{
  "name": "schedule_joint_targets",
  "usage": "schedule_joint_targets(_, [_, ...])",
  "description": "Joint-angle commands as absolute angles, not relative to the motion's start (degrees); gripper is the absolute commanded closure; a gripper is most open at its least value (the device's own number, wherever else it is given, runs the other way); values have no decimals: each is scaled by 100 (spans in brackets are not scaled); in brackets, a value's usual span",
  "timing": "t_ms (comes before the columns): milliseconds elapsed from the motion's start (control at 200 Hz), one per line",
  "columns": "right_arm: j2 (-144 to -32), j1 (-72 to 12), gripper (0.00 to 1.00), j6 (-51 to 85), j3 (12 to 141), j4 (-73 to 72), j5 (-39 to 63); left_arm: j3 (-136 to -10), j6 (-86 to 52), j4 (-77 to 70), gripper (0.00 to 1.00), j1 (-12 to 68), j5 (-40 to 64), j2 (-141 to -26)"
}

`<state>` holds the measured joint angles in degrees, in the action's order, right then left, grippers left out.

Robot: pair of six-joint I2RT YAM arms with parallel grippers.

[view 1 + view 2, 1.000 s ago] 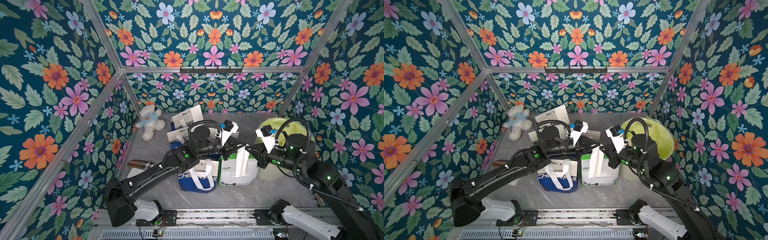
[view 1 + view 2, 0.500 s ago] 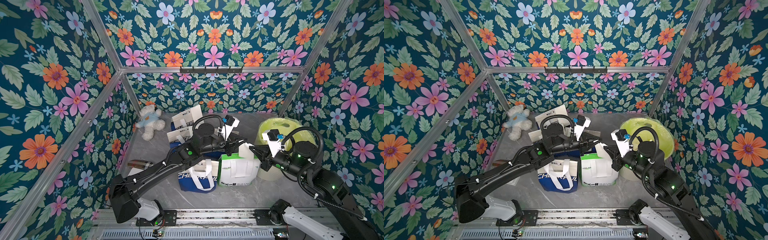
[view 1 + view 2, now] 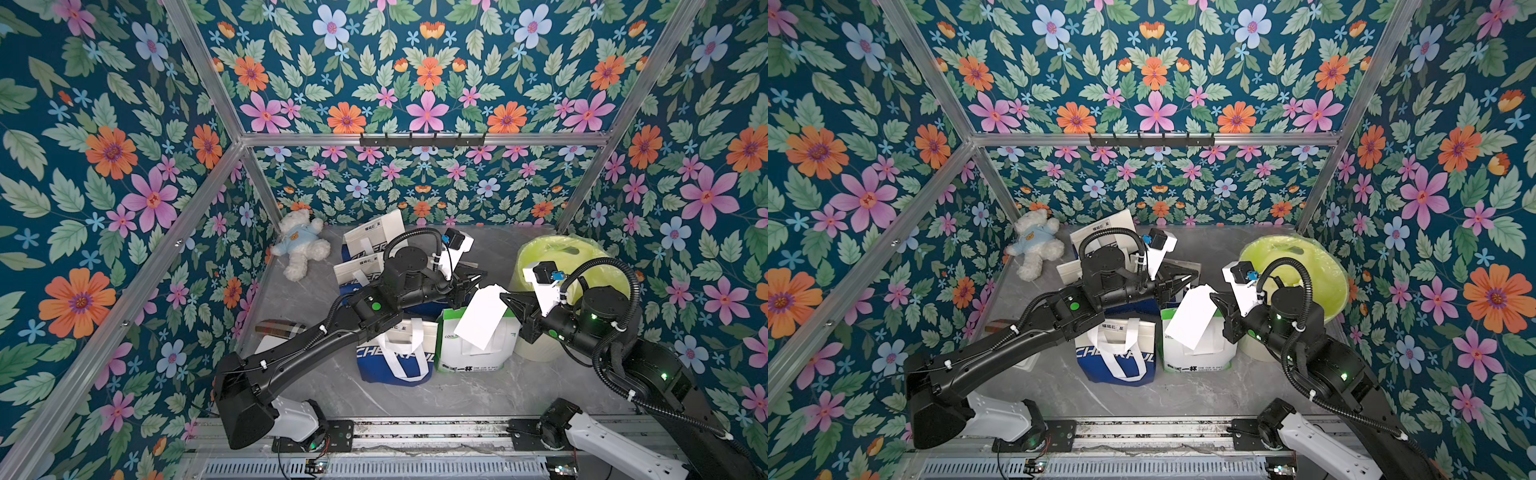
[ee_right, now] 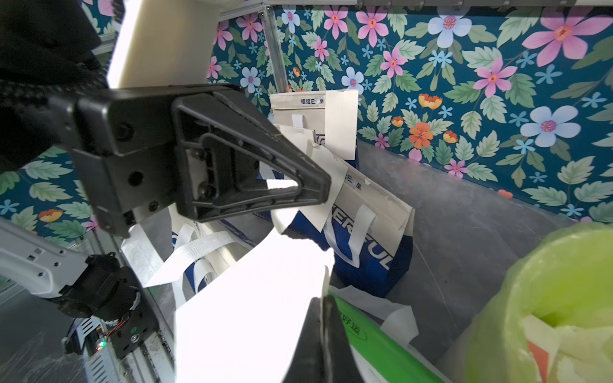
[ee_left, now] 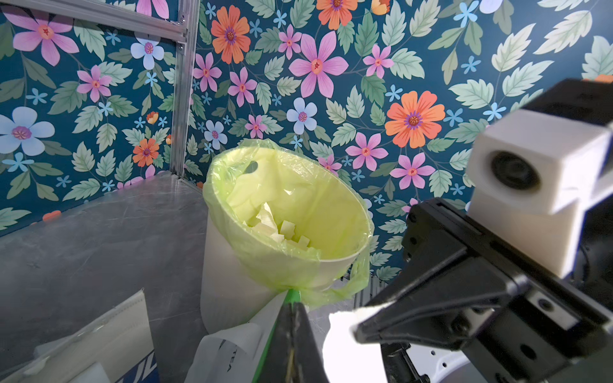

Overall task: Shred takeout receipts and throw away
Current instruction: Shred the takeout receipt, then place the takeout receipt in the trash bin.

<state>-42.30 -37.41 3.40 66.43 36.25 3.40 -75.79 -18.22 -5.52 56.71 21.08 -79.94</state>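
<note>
**A:** What do the top views give?

**B:** In both top views the right gripper (image 3: 505, 298) (image 3: 1214, 298) is clamped on the upper edge of a white receipt (image 3: 482, 320) (image 3: 1192, 321). The receipt hangs tilted in the air over the green-and-white bag (image 3: 473, 359). The left gripper (image 3: 478, 277) is clenched as well, its tip just beside the receipt's top corner and apart from it. The bin (image 3: 582, 249), lined in yellow-green, stands next to the bags beneath the right arm.

**A:** And the left wrist view?

**B:** The left gripper (image 5: 293, 311) shows its jaws pressed flat together. Whether anything is pinched between them cannot be told there. Past it the bin (image 5: 331, 262) leans open, with torn scraps (image 5: 282, 228) lying in the liner. The right gripper (image 5: 361, 326) bites the receipt (image 5: 348, 351) at a corner.

**A:** The right wrist view?

**B:** The right gripper (image 4: 323, 311) is closed on the receipt's edge. The sheet (image 4: 248, 315) spreads out bright white, and its upper edge is ragged. The left gripper (image 4: 326, 192) sits above it, shut. A small white scrap (image 4: 283, 217) shows just under its tip, held or not one cannot say. The blue bags (image 4: 365, 258) stand behind, and the bin (image 4: 547, 282) is close at the side.
</note>
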Motion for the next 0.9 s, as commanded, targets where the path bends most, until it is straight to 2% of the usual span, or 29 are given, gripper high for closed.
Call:
schedule_joint_targets(0, [-4315,-3743,100,533,6742,3647,-154,-7563,-1727,-484,100,5658,2083,-7980])
schedule_joint_targets(100, [-4368,-3740,100,636,6861,3726,-619,-7541,-1674,-475,100,5660,2074,-7955])
schedule_joint_targets(300, [-4228,-3742,100,990,7151,4143,-2363,-7570,-1405,-448,100,5657,1935,-7916])
schedule_joint_targets(380, [-4069,-3746,100,1063,7260,4298,-2597,-7682,-1298,-461,100,5659,1926,-8001])
schedule_joint_targets(525, [-3615,-3737,100,1126,7295,4365,-1588,-8267,-1061,-501,100,5651,1925,-8542])
schedule_joint_targets(665, [-2846,-3739,100,1257,6923,4025,-107,-9647,-992,-358,100,5647,2180,-9704])
schedule_joint_targets(760, [-2500,-3742,100,1313,6787,4002,831,-10744,-1274,-393,100,5646,2560,-10631])
schedule_joint_targets(895, [-2451,-3740,100,1301,6879,4475,1543,-11841,-2049,-1129,100,5659,3135,-11778])
